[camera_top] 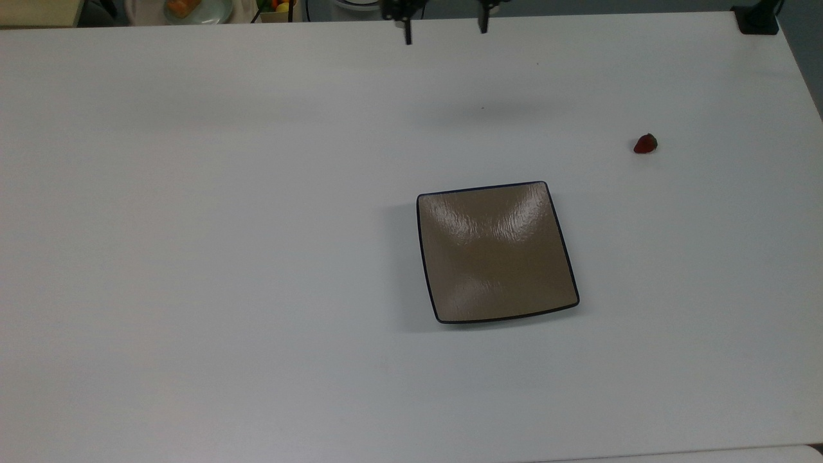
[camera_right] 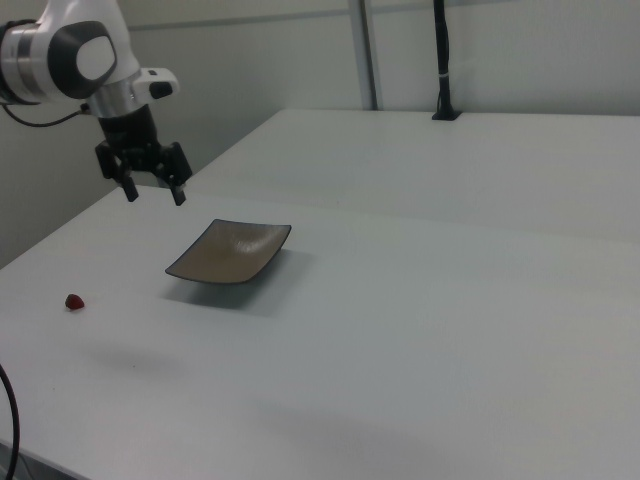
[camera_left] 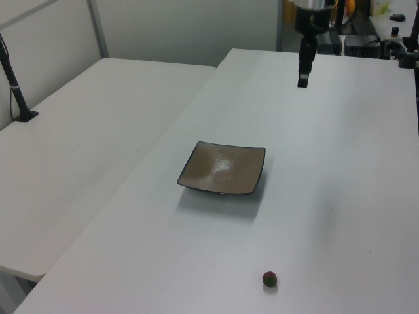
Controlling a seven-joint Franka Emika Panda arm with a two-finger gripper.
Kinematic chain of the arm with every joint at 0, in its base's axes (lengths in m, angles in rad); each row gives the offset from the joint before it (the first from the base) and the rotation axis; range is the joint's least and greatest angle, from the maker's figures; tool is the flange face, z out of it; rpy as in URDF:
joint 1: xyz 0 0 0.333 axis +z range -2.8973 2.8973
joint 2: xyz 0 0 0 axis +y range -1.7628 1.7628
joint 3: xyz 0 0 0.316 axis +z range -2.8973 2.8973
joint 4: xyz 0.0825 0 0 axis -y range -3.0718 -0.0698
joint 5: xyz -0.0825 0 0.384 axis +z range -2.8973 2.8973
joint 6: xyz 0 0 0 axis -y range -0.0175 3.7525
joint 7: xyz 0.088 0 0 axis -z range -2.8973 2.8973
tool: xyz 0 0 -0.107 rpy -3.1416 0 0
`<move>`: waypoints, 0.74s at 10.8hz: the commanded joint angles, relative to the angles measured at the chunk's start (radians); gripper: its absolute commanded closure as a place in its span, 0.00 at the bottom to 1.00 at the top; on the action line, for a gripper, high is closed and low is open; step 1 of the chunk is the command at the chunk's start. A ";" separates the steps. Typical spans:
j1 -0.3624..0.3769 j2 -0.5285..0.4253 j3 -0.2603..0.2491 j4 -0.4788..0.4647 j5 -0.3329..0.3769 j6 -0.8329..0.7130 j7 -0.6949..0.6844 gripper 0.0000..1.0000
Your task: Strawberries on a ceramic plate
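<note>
Hanging at the top view's upper edge, the black two-finger gripper (camera_top: 445, 31) had its fingers spread apart and empty above the white table (camera_top: 225, 257); the square glossy brown ceramic plate (camera_top: 495, 251) lay bare, the tiny red strawberry (camera_top: 645, 144) well apart toward the top view's right. In the left view, the strawberry (camera_left: 270, 279) sat near the bottom edge, the plate (camera_left: 223, 168) mid-table. In the right view, the gripper (camera_right: 153, 190) hovered above and left of the plate (camera_right: 229, 251), the strawberry (camera_right: 74, 301) further left.

no text, label, brand, number or sign can be read anywhere here.
</note>
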 commanded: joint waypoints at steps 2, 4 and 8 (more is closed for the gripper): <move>-0.024 0.003 0.138 0.023 0.014 0.008 0.051 0.00; -0.013 0.031 0.196 0.059 0.014 0.009 0.140 0.00; -0.005 0.090 0.348 0.107 -0.006 0.087 0.322 0.00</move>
